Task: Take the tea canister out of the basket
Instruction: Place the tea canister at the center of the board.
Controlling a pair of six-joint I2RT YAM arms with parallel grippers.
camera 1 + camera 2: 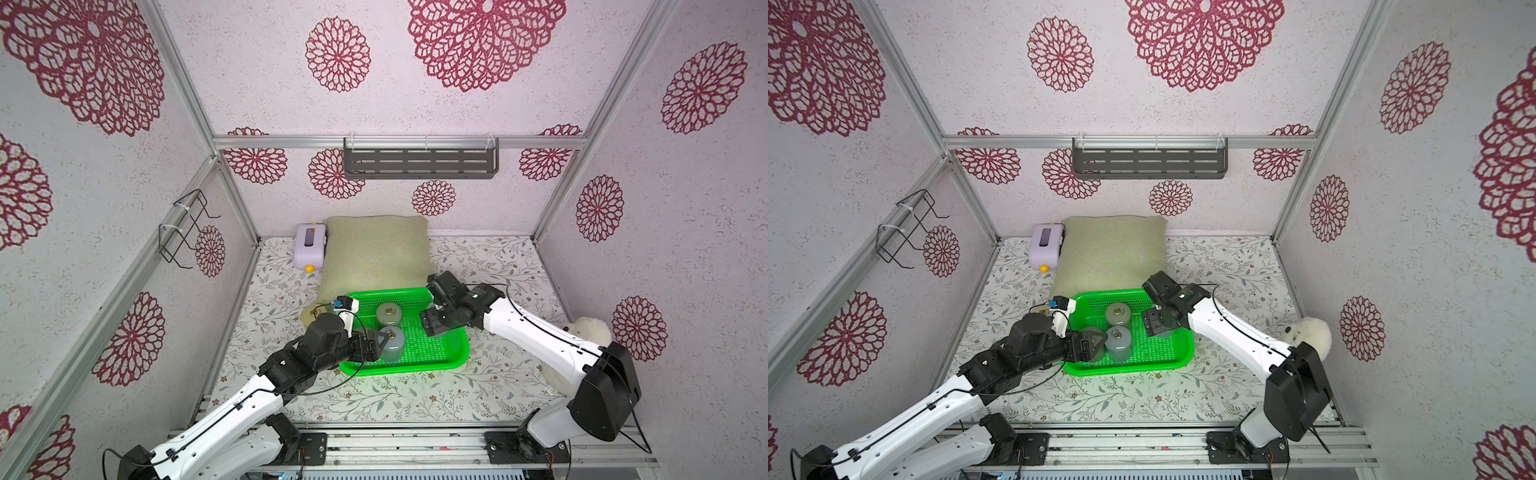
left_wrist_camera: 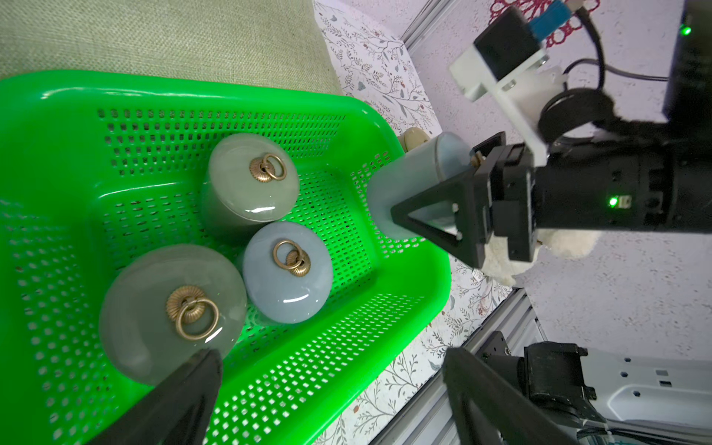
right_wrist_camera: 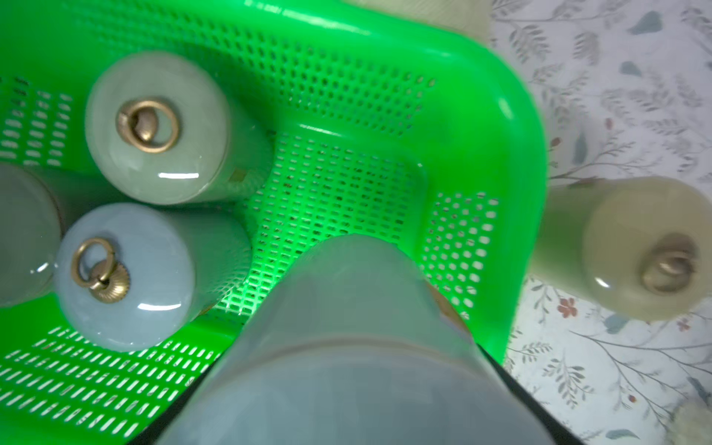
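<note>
right pincer clamped on blue-grey tea canister over basket right end | left pincer apart above basket's left end | three canisters inside

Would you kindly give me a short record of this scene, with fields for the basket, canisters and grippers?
basket: green basket, on the floral table
inside: green canister, blue canister, grey canister, all upright
outside: beige canister, on the table beside the basket
right gripper: shut on held canister, tilted over the basket
left gripper: open, by the grey canister
</note>
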